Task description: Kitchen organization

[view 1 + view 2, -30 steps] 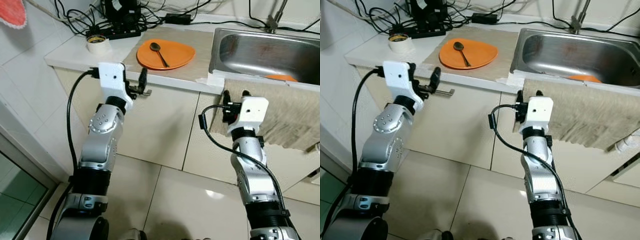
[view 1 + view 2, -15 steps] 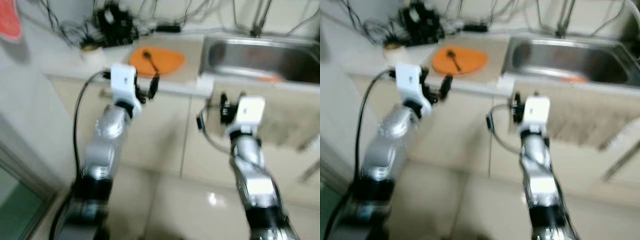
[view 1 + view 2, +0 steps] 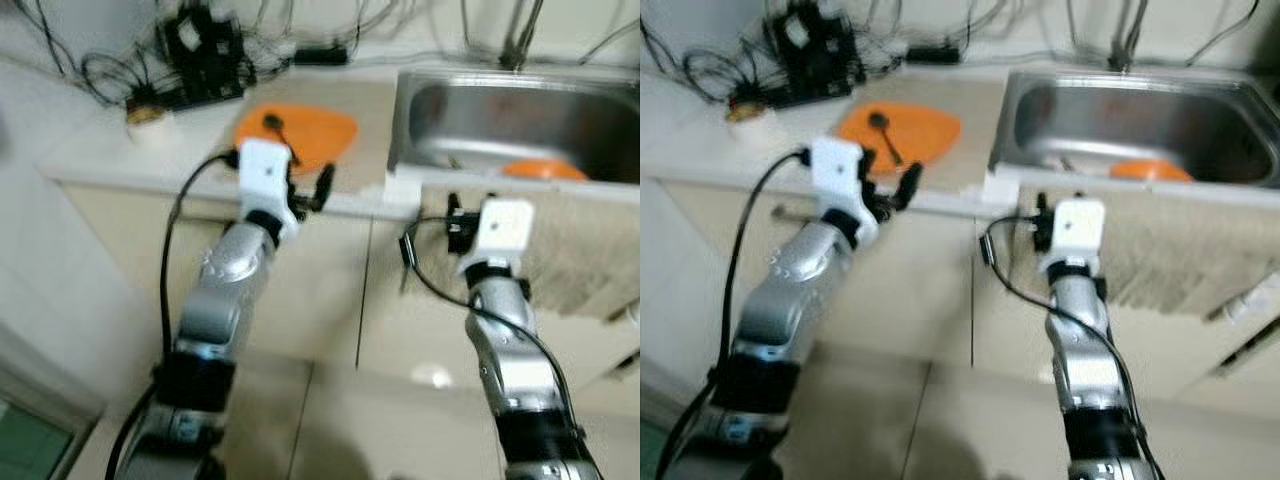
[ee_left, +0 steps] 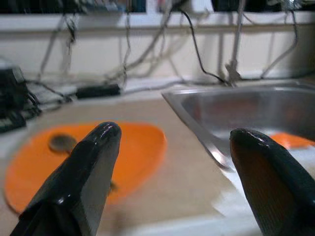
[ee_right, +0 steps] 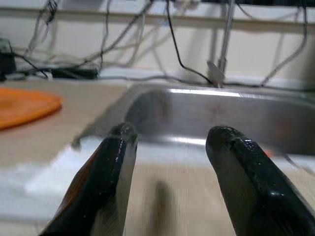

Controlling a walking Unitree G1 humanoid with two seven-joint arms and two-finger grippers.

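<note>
Overhead, a pale bench (image 3: 110, 150) runs along a tiled wall above cream cabinet doors (image 3: 320, 290) and a glossy tiled floor (image 3: 400, 400). An orange plate (image 3: 300, 132) lies near the bench's front edge with a dark spoon (image 3: 883, 132) on it; just beside it a steel sink (image 3: 500, 120) is set into the bench, with something orange (image 3: 540, 170) inside, too blurred to name. A beige cloth (image 3: 590, 250) hangs over the front edge below the sink. Tangled black cables (image 3: 200, 55) and a roll of tape (image 3: 143, 116) sit toward the back left corner, smeared by blur.

The left gripper (image 4: 170, 147) is spread wide, empty, at the front edge facing the plate. The right gripper (image 5: 170, 140) is also parted and empty, at the edge before the sink.
</note>
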